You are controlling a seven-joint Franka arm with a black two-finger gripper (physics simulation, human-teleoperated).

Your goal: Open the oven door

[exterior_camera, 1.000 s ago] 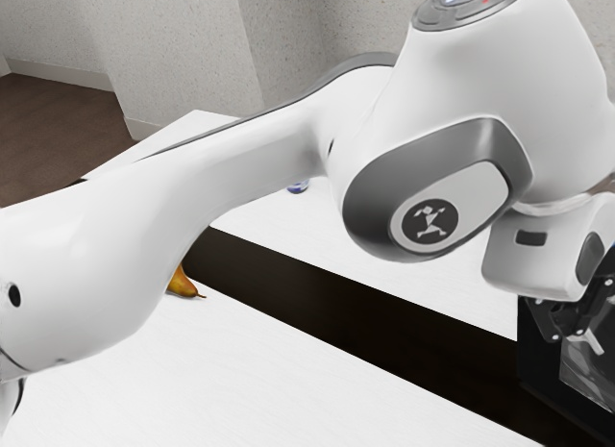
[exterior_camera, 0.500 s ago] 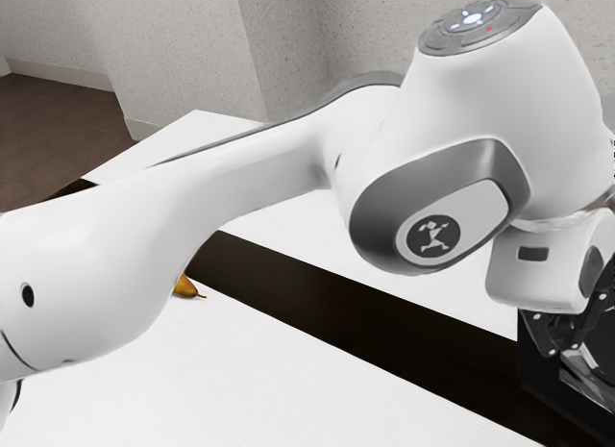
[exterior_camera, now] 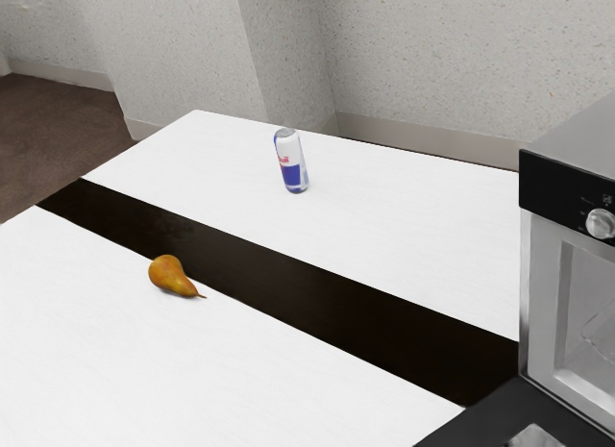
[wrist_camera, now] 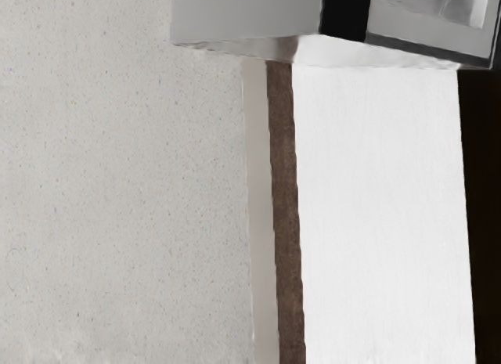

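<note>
At the exterior view's right edge stands the oven (exterior_camera: 567, 159), a grey box with a black control strip and a round silver knob (exterior_camera: 601, 223). Its door (exterior_camera: 480, 430) lies folded down in front as a dark slab with a glassy patch, leaving the pale inner frame and part of the cavity exposed. In the wrist view, the oven's grey side (wrist_camera: 246, 16) meets the black strip, with the lighter front and cavity beside it.
A blue and silver can (exterior_camera: 291, 163) stands on the far white part of the table (exterior_camera: 413, 216). A pear (exterior_camera: 169, 275) lies on the near part, beside the dark band (exterior_camera: 288, 285). A speckled wall (wrist_camera: 117, 184) rises beyond the table.
The arm has left the exterior view, uncovering the can, the whole pear and the oven's front. The dark door, more upright beside my hand before, now lies lowered.
</note>
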